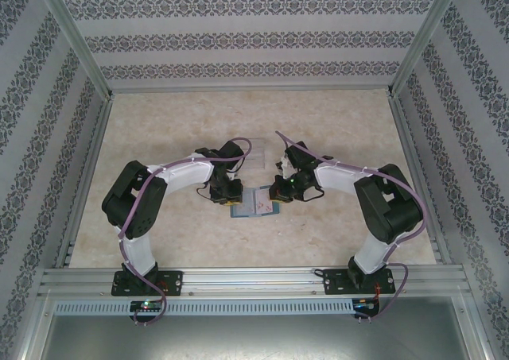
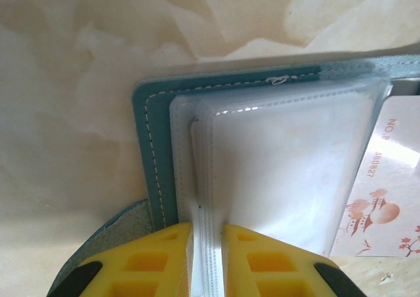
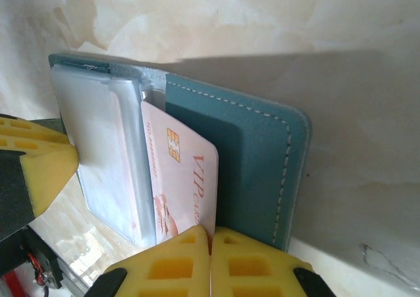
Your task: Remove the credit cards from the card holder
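Note:
The teal card holder (image 1: 256, 202) lies open on the table between both arms. My left gripper (image 2: 208, 228) is shut on the holder's clear plastic sleeves (image 2: 282, 159), pinching their near edge. My right gripper (image 3: 210, 233) is shut on the lower edge of a pale credit card (image 3: 187, 179), printed with a chip and "VIP". The card is over the holder's teal cover (image 3: 262, 166). That same pale card (image 2: 387, 198) pokes out at the right in the left wrist view. The dark card is hidden.
A clear plastic tray (image 1: 253, 150) lies just behind the holder, between the two wrists. The marbled tabletop (image 1: 175, 121) is fenced by patterned walls and a metal rail (image 1: 254, 280) at the near edge. The left gripper's yellow finger (image 3: 39, 166) shows at the right wrist view's left edge.

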`<action>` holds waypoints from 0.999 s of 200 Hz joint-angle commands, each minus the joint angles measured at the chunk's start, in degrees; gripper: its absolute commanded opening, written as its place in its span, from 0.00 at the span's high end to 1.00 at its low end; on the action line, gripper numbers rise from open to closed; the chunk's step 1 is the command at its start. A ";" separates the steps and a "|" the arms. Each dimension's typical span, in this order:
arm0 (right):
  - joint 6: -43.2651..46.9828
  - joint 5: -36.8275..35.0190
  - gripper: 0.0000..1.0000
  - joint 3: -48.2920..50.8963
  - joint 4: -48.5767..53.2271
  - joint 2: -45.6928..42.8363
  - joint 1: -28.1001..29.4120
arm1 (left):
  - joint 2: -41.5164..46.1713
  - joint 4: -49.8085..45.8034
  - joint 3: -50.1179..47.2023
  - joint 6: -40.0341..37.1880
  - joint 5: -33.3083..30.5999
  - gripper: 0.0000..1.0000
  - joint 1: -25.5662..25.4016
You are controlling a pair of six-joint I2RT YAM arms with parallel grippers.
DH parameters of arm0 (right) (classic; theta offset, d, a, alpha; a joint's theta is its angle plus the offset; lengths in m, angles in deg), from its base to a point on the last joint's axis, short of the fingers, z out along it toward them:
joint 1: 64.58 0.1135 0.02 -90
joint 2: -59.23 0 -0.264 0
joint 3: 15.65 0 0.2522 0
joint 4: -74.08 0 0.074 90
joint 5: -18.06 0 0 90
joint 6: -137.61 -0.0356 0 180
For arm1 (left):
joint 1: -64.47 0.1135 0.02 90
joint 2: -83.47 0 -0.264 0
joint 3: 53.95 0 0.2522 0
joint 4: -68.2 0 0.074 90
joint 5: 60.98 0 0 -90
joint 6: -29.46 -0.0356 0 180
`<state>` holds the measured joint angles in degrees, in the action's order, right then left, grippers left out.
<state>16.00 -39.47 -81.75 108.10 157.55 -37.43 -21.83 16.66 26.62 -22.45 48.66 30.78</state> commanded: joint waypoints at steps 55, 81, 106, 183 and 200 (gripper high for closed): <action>-0.29 -4.99 0.91 -2.64 4.04 -0.52 2.34 | -2.25 -3.61 0.12 -0.48 -1.98 0.82 -0.31; -1.99 -4.21 0.88 -3.02 2.81 -0.48 3.63 | -2.51 -3.70 0.34 -0.57 -1.95 0.82 -0.30; -3.50 -3.65 0.87 -3.47 2.17 -0.91 4.60 | -2.65 -3.56 0.45 -0.56 -1.86 0.82 -0.23; -4.63 -3.29 0.83 -4.07 2.16 -1.98 5.51 | -3.11 -3.52 0.68 -0.79 -1.62 0.82 -0.24; -4.51 -3.14 0.83 -4.26 2.16 -2.08 5.49 | -3.24 -3.37 0.61 -0.78 -1.58 0.82 -0.23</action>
<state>11.91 -43.49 -84.85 110.30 157.07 -32.42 -22.59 15.70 27.56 -22.63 48.68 30.78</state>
